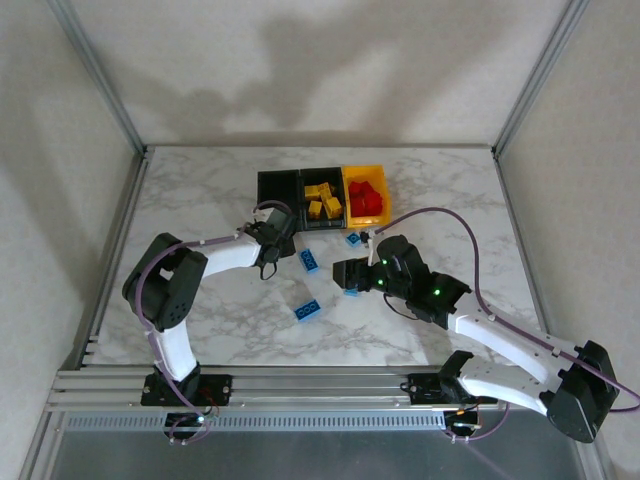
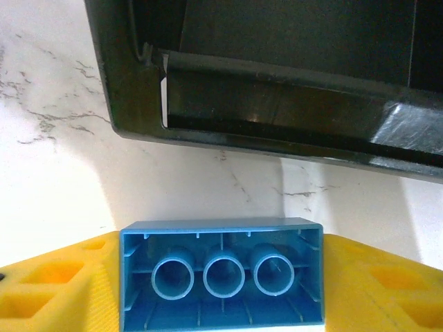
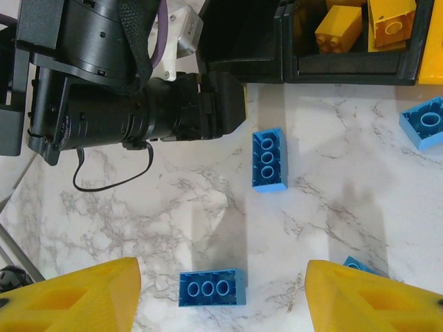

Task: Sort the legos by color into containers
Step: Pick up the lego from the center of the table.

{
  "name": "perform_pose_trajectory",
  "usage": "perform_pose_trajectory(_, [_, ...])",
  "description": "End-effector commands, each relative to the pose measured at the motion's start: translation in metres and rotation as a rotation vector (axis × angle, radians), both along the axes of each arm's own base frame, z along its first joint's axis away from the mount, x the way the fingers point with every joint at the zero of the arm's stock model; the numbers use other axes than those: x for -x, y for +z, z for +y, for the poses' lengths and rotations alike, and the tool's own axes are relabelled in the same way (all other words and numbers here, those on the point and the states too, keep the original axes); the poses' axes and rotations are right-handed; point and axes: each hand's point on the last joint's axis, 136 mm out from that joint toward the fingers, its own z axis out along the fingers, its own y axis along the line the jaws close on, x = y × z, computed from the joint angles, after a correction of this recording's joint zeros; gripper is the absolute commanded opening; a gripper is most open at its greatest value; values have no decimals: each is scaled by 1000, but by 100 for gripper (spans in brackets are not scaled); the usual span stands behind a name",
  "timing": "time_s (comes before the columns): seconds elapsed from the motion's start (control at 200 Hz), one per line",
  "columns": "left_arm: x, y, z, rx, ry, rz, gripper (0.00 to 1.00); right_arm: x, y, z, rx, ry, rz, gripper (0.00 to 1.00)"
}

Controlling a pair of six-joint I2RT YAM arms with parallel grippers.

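The left gripper [image 1: 267, 262] is holding its jaws closed on a blue oblong brick [image 2: 221, 277], underside toward the wrist camera, just short of the near wall of the empty black bin [image 2: 131, 97] at the left end of the row. Next along, the middle black bin [image 3: 346, 69] is carrying yellow bricks [image 1: 322, 198] and the yellow-orange bin [image 1: 365, 171] red bricks [image 1: 366, 200]. Loose blue bricks [image 3: 268, 159] are lying on the marble worktop [image 1: 200, 200] between the arms. The right gripper [image 3: 221, 304] is hovering over them, jaws wide apart and gripping nothing.

The held brick appears to be sitting low against the bin wall, so moving forward without lifting is likely risking a knock that twists it loose. The wrists are working close together, so either one reaching is risking a collision.
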Motion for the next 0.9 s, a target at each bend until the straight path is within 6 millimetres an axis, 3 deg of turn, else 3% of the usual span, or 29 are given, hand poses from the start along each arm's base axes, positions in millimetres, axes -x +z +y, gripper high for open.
perform_pose_trajectory(0.0, [9, 12, 4, 1, -5, 7, 60, -1, 11, 0, -3, -1, -36, 64])
perform_pose_trajectory(0.215, [16, 47, 3, 13, -19, -35, 60, -1, 12, 0, -7, 0, -41, 64])
perform_pose_trajectory(0.426, [9, 85, 1, 28, -24, -93, 60, -1, 15, 6, -30, 18, -46, 64])
perform_pose_trajectory(0.616, [-15, 104, -4, 20, -8, -138, 60, -2, 18, 12, -52, 33, -44, 64])
perform_pose_trajectory(0.896, [-65, 103, -8, 29, 35, -153, 60, -1, 17, 10, -55, 26, -41, 64])
